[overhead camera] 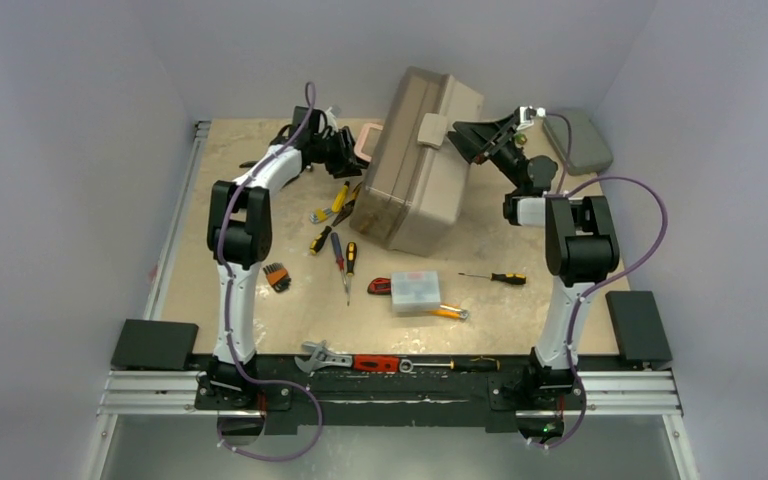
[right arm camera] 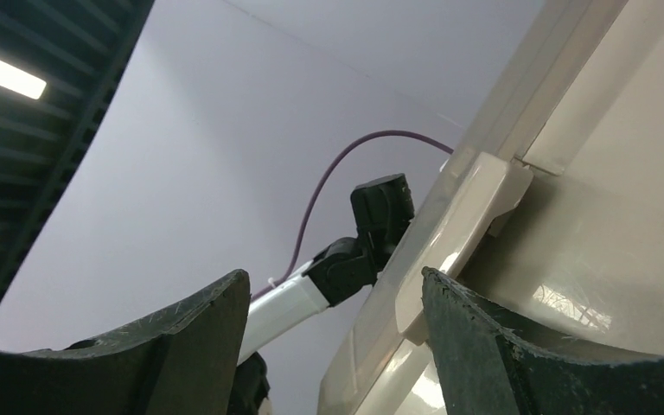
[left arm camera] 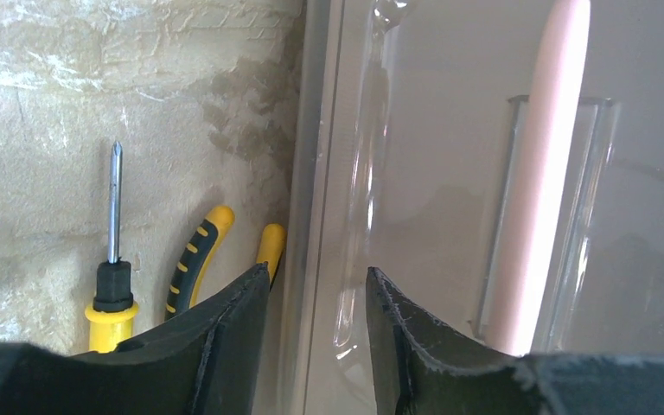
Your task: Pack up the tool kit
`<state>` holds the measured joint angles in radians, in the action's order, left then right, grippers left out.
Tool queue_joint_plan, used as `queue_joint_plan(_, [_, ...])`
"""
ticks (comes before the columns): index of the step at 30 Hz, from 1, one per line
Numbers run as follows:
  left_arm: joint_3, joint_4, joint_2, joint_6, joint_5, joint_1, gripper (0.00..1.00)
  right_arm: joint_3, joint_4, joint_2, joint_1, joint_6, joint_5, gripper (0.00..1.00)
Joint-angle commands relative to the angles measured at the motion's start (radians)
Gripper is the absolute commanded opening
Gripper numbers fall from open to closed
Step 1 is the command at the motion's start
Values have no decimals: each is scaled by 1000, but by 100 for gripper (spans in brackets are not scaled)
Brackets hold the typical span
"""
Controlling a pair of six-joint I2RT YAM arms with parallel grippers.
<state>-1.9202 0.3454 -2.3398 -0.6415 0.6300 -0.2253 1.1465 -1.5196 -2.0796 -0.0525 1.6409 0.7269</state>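
Observation:
The beige toolbox [overhead camera: 420, 170] is tipped up on its side at the back middle of the table, with its smoky lid [left arm camera: 432, 156] and pinkish handle [left arm camera: 545, 173] toward my left arm. My left gripper [left arm camera: 316, 281] is beside the lid's edge, its jaws partly apart; whether the pads press on the lid does not show. My right gripper [right arm camera: 335, 281] is open and angled upward beside the box's beige latch [right arm camera: 467, 216], which lies close to one finger [right arm camera: 484, 337]. Yellow-handled pliers [left arm camera: 194, 251] and a screwdriver [left arm camera: 112, 285] lie just left of the box.
Loose screwdrivers [overhead camera: 340, 250], a hex key set [overhead camera: 277, 275], a red utility knife [overhead camera: 380, 285], a clear parts box [overhead camera: 415, 292] and a screwdriver [overhead camera: 495, 278] lie in front of the toolbox. A flat grey case [overhead camera: 580, 140] sits back right. A wrench [overhead camera: 322, 357] rests on the front rail.

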Motion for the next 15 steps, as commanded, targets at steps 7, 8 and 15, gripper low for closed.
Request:
queue_joint_plan(7, [-10,119,33,21,104,-101,45,-1,503,185,-30,-348,57,75])
queue_joint_plan(8, [-11,115,40,16,104,-100,45,2,548,209,-25,-379,56,76])
queue_joint_plan(15, [-31,96,83,-7,93,-100,45,-22,795,390,47,-561,43,81])
